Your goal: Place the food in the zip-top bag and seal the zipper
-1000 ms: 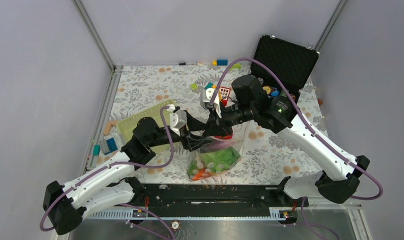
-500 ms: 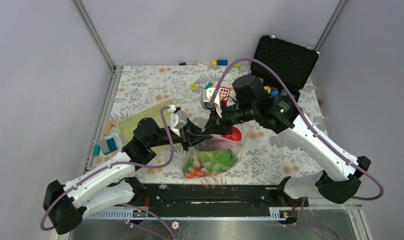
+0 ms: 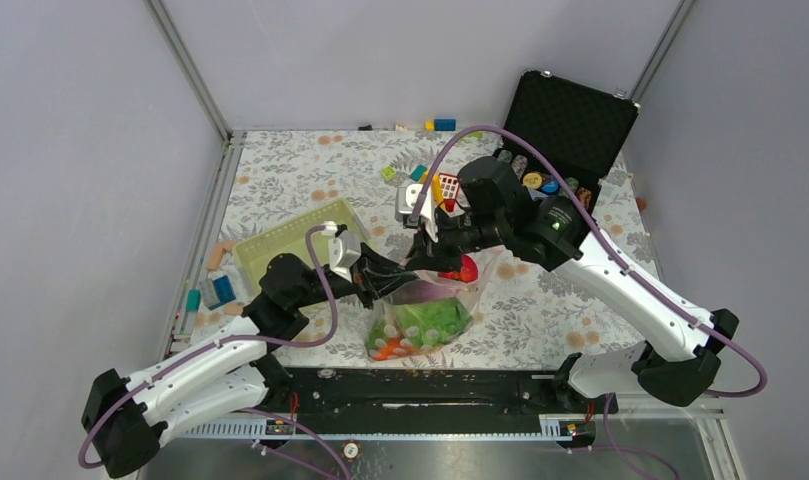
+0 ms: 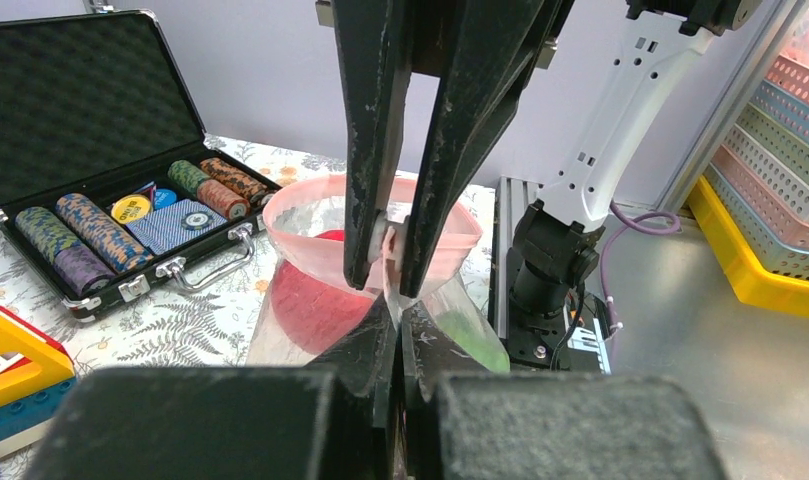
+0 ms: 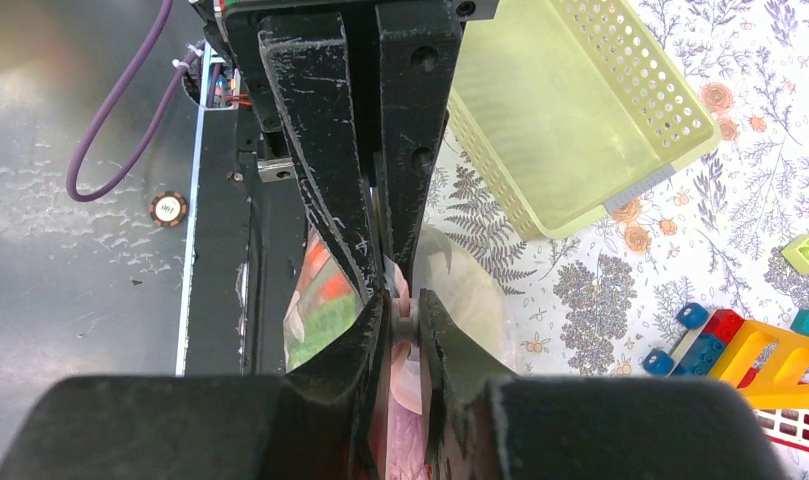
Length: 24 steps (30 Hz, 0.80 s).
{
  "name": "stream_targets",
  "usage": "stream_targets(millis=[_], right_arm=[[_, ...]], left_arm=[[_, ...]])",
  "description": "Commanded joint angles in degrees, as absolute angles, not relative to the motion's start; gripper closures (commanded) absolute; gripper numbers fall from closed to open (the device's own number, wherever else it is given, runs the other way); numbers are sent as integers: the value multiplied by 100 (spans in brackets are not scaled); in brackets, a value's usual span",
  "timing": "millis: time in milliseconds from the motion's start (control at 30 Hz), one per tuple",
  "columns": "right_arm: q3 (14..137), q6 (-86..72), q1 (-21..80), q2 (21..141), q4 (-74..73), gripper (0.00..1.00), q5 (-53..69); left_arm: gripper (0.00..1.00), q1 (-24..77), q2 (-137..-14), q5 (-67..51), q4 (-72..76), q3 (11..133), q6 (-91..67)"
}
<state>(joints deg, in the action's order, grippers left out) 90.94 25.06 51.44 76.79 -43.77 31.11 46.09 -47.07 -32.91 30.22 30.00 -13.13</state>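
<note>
Zip-top bag [image 3: 425, 320]: left claw [image 4: 395, 330], right claw [image 5: 400, 320] both pinch its zipper [image 4: 310, 250].

No text, brand or no. legible w/ certainty. Closest candidate: lone poker chip [image 5: 167, 208] lying on the grey metal sheet [image 5: 60, 250] by the arm bases, right wrist view. It has a pale centre w/ dark marks, poss. digits, too small to read. Yellow chip [image 4: 132, 208] in the open black case [image 4: 80, 90], left wrist view, has dark print on its face, but blurred, illegible. Chip stacks [image 4: 90, 235] beside it show edge stripes only, no lettering visible.
</note>
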Motion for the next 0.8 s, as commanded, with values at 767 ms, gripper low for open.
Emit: stream_targets(millis=[767], right_arm=[[7990,2050,5027,7281,-2973,85,3276]], left_arm=[[100,4617,-4218,-3712,4693,2599,-2109]])
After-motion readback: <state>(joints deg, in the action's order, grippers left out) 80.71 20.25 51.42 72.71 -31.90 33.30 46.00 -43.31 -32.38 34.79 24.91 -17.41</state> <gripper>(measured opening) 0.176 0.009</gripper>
